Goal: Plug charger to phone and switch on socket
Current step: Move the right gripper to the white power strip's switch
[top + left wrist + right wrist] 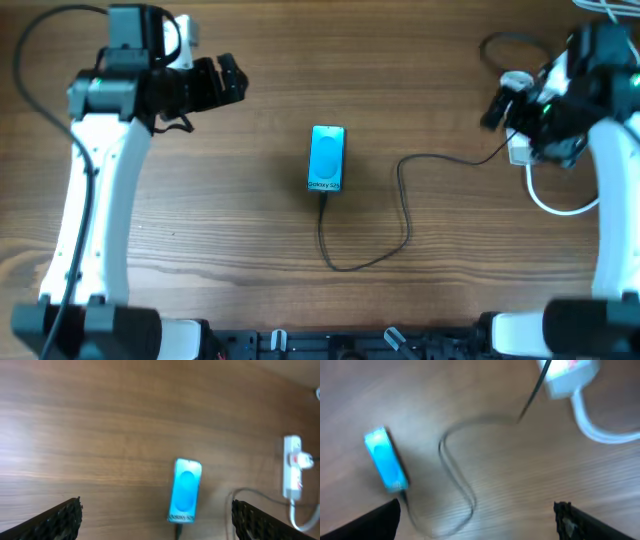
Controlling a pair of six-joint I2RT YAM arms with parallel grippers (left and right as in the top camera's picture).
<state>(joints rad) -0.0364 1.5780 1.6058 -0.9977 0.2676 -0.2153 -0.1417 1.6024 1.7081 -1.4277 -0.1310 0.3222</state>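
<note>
Step, as judged: switch on socket (292, 466), upper right of overhead | right gripper (475, 512) spread; better pinched into one tip, pressing straight down (strip may skid) | left gripper (232, 80) spread, upper left | phone (327, 158) centre, long axis top-to-bottom, text end down, meeting charger (405, 215)

I see overhead sharp except the blurred right arm, evenly lit, faint soft shadows on table (250, 250). Left wrist slightly soft. Right wrist badly motion-blurred, charger (451, 465) smeared double. Cyan phone (327, 158) screen glows, text barely legible.
</note>
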